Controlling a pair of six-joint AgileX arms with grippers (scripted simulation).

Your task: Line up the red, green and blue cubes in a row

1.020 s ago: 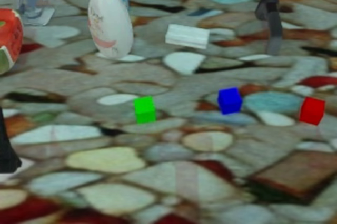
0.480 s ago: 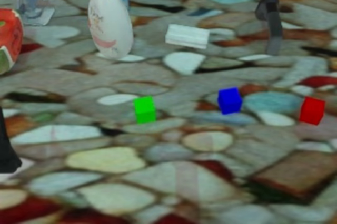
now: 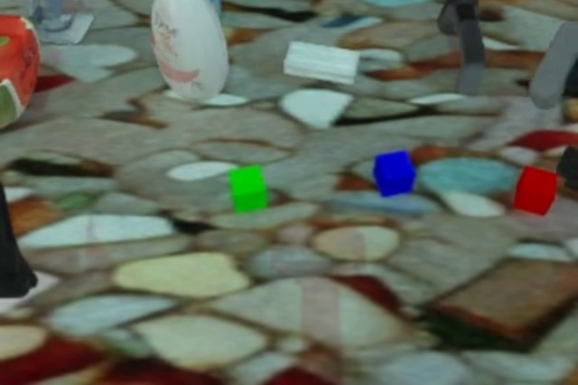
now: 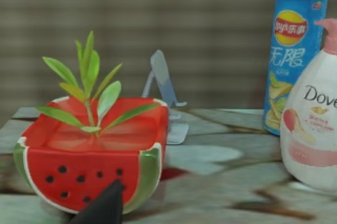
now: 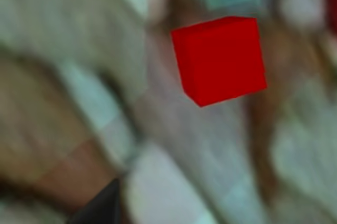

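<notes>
- Top view: the red cube [image 3: 536, 190] rests on the table [image 3: 298, 313] near the right edge. The blue cube [image 3: 394, 173] lies to its left, well apart, and the green cube [image 3: 247, 188] lies further left again.
- Right gripper [image 3: 569, 166]: enters at the right edge, just beside the red cube and not touching it. Only a dark part of it shows, so jaw opening cannot be determined. It holds nothing visible.
- Right wrist view: the red cube [image 5: 220, 58] sits ahead of the camera, free on the table. One dark finger tip [image 5: 102, 205] shows at the frame edge.
- Left arm: parked at the left edge of the table. Its wrist view shows the watermelon planter [image 4: 89, 158], not a cube. Jaw state cannot be determined.
- Step in hand, as judged: approach and grasp of the red cube.
- Procedure: centre the jaws over the cube. Align the fingers parallel to two opposite faces. Descend vertically, then close on flat faces, not on corners.
- Orientation: the cube has equal sides, so it has no long axis. It rests flat and appears turned slightly askew to the table edge. Match wrist rotation to this angle.
- Hazard: a sideways approach may push the cube off the right edge.
</notes>
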